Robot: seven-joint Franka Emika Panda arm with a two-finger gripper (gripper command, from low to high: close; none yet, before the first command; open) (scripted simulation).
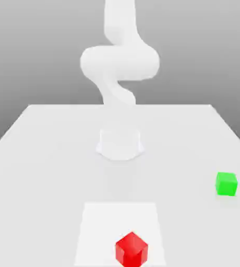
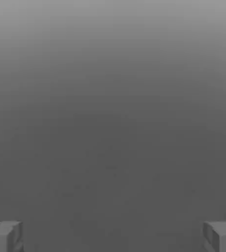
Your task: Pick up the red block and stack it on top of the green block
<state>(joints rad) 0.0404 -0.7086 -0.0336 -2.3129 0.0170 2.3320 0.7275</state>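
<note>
The red block (image 1: 131, 250) sits on the table near the front edge in the exterior view, turned with a corner toward the camera. The green block (image 1: 226, 183) rests on the table toward the exterior view's right, well apart from the red one. In the hand view my gripper (image 2: 113, 237) is open, its two grey fingertips (image 2: 5, 237) standing far apart with only plain grey background between them. Nothing is held.
My white arm (image 1: 119, 62) rises from its round base (image 1: 120, 144) at the table's middle and bends upward out of the picture. The red block lies on a lighter square patch (image 1: 98, 224) of the white table (image 1: 44, 151).
</note>
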